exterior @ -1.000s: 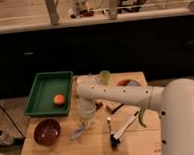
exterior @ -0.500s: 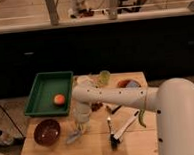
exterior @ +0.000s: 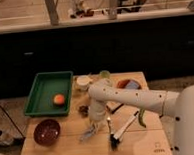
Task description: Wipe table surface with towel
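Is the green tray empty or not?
Not empty: an orange object lies inside the green tray. The tool is outside it, low over the table.

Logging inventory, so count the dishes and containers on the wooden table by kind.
Green plastic tray: 1
Dark red bowl: 1
Cups, white and pale green: 2
Red plate: 1
Total: 5
Gripper: low at the grey towel, table front.

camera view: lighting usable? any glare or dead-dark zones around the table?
Camera view: the table is evenly and warmly lit, with no glare on the wood. The cabinet front behind it is a near-black band with no detail, and the strip above it is much brighter. The white arm is among the brighter things on the table. The gripper hangs at the front middle, at the grey towel.
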Controlling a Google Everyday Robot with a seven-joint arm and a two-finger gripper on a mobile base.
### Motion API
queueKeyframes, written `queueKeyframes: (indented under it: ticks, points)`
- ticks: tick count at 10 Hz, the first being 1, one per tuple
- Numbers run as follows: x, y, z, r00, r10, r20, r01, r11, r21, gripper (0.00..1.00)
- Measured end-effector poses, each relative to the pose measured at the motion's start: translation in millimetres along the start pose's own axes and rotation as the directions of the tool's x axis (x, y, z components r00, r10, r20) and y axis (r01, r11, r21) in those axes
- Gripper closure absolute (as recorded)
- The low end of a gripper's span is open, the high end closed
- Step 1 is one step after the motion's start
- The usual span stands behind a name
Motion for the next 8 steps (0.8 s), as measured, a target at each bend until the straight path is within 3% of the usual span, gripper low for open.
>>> queueKeyframes:
  ticks: [8]
  points:
    - [8.4, -8.1, -1.1, 1.0, 0.027, -0.017, -0.027, 1.0, 0.004, 1.0]
